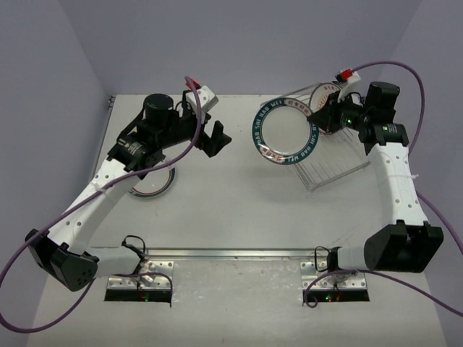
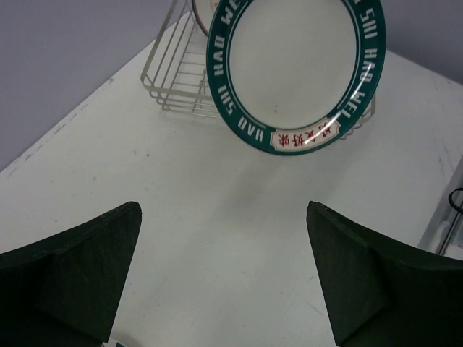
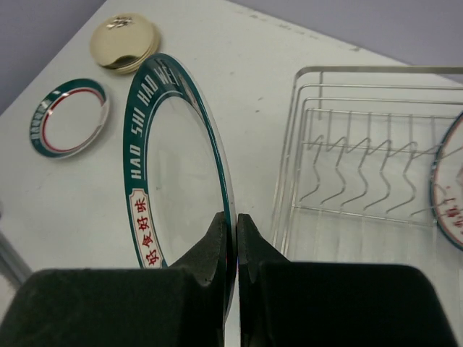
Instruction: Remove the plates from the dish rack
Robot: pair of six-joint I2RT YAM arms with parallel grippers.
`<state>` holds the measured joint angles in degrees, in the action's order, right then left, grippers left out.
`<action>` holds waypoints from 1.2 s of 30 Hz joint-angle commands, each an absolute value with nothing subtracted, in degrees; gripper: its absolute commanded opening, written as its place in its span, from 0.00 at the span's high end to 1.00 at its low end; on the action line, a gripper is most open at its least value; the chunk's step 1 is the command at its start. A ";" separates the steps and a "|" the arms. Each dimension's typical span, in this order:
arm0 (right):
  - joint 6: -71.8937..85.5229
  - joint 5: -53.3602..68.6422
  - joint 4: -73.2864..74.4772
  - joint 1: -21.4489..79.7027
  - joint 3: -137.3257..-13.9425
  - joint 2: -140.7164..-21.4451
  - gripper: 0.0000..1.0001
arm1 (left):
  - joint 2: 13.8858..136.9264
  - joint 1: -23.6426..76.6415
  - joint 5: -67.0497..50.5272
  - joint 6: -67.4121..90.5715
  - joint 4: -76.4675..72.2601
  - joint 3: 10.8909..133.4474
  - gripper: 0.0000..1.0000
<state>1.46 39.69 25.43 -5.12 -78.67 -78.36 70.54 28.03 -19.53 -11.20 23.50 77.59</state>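
Right wrist view shows the green-rimmed plate (image 3: 173, 181) held in the air, its rim pinched between the 2 closed fingers of the right gripper (image 3: 235, 225), white lettering and a red-charactered patch running round the band. The plate is partly above the left side of the dish rack (image 3: 362, 181), a silver wire basket with a row of zigzag dividers on its floor; the plate's lower edge is well clear of the table (image 1: 239, 210). At the rack's right end a second plate (image 3: 452, 188) with a dark and reddish rim stands among the wires, only partly in frame. Further left on the table lie 2 unloaded pieces, well apart from the rack: a flat plate with a green and red rim (image 3: 69, 119) and, beyond it, a small golden-cream plate (image 3: 124, 42). From the top external view, the left gripper (image 1: 210, 124) hangs over the table to the left of the held plate, touching nothing, its fingers spread wide and facing the plate.
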 commanded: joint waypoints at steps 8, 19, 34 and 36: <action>3.52 51.18 24.19 3.54 -71.14 -69.01 1.00 | 78.89 28.21 -31.92 -8.88 29.25 82.81 0.15; 5.28 52.02 23.51 6.79 -68.04 -68.40 1.00 | 81.40 28.13 -38.23 -8.54 30.64 81.99 0.53; 12.50 54.83 19.23 9.58 -68.90 -72.68 0.55 | 83.15 21.63 -49.37 1.38 27.33 74.78 1.00; 12.87 52.28 19.23 9.51 -69.12 -73.04 0.26 | 82.93 16.37 -50.71 1.41 27.75 72.79 1.00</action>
